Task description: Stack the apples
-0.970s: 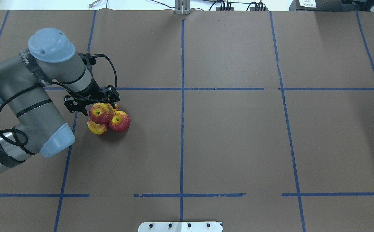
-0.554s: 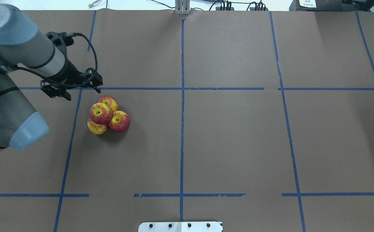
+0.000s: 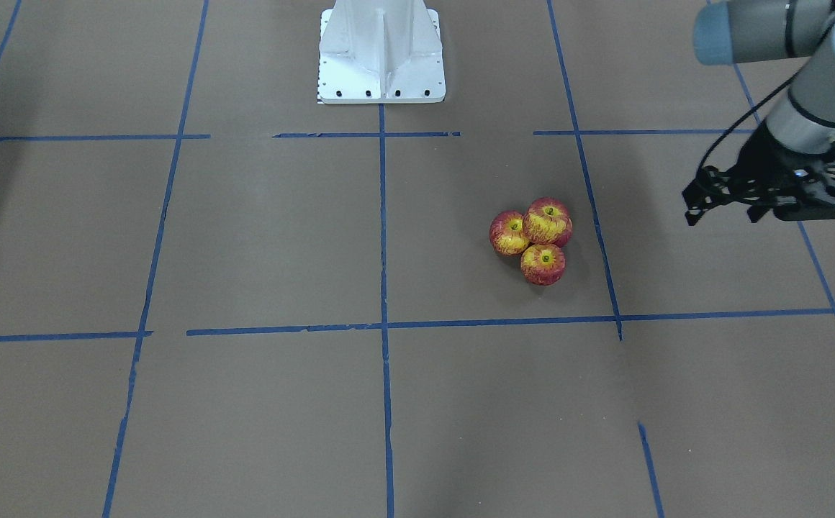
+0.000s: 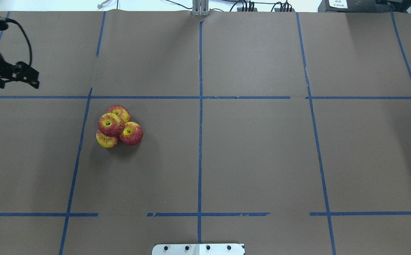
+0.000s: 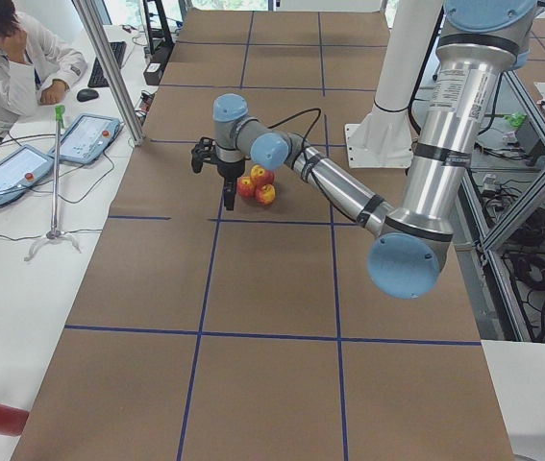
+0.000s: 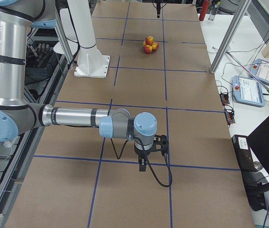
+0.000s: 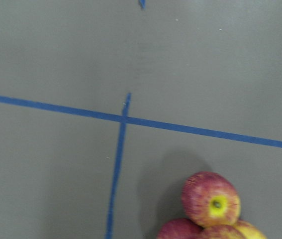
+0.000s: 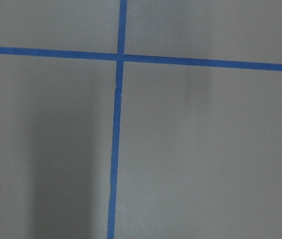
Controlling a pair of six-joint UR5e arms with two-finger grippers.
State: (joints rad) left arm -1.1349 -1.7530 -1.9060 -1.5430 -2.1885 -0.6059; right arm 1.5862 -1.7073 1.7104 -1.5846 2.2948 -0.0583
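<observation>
Four red and yellow apples sit in one pile left of the table's middle. One apple (image 4: 110, 124) rests on top of three others (image 4: 131, 133) that touch each other. The front view shows the top apple (image 3: 548, 221) and two lower ones; the fourth is hidden behind it. The pile also shows in the left wrist view (image 7: 211, 199). My left gripper (image 4: 16, 80) is open and empty, raised well away from the pile near the table's left edge, and also shows in the front view (image 3: 721, 216). My right gripper (image 6: 143, 164) shows only in the right side view, open and empty.
The robot's white base plate (image 4: 198, 249) stands at the near edge in the middle. Blue tape lines (image 4: 200, 97) divide the brown table cover. A seated person (image 5: 8, 58), tablets and a metal post (image 5: 109, 67) are beyond the far side of the table.
My left gripper has drawn back from the apple pile, up and far to the left. The pile has stayed as it was, one apple on three.
</observation>
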